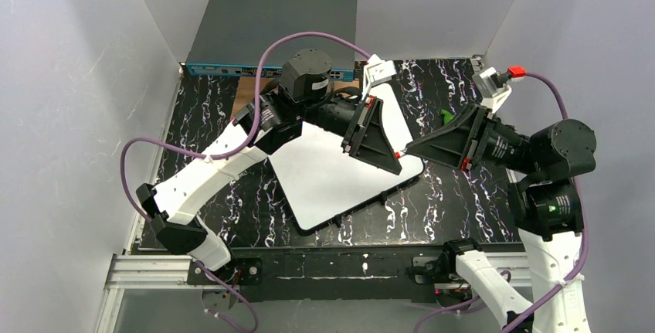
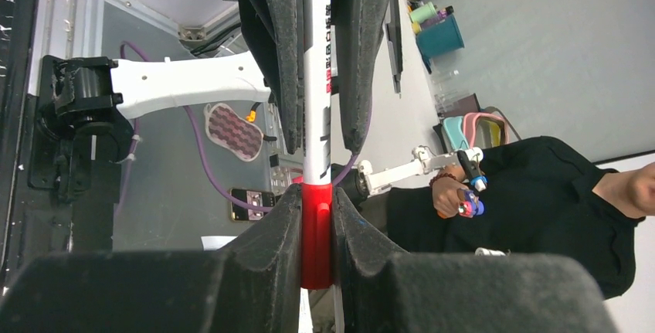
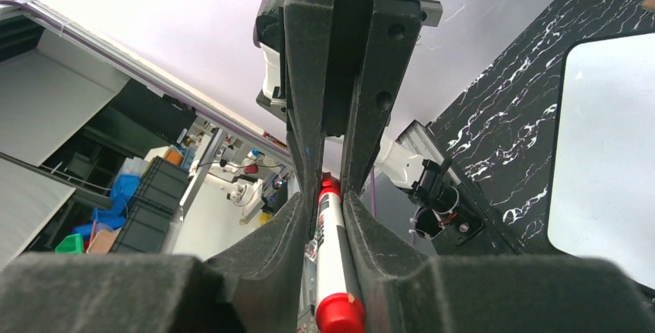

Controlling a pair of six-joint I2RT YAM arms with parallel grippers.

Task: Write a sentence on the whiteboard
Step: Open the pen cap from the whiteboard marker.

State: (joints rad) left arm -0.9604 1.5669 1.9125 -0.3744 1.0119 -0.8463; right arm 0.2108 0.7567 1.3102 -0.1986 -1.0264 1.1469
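The whiteboard (image 1: 332, 174) lies tilted on the black marbled table and looks blank; its corner also shows in the right wrist view (image 3: 610, 155). A white marker (image 1: 398, 153) with red ends hangs between both grippers above the board's right edge. My left gripper (image 1: 384, 147) is shut on the marker's red cap (image 2: 317, 232), between its fingers (image 2: 317, 194). My right gripper (image 1: 421, 147) is closing on the marker's white barrel (image 3: 334, 256), between its fingers (image 3: 330, 202). The two grippers face each other tip to tip.
A grey network switch box (image 1: 270, 32) stands at the back. A bit of brown wooden plate (image 1: 246, 86) shows under the left arm. A small green object (image 1: 446, 117) lies right of the board. A person in black (image 2: 541, 194) sits beyond the table.
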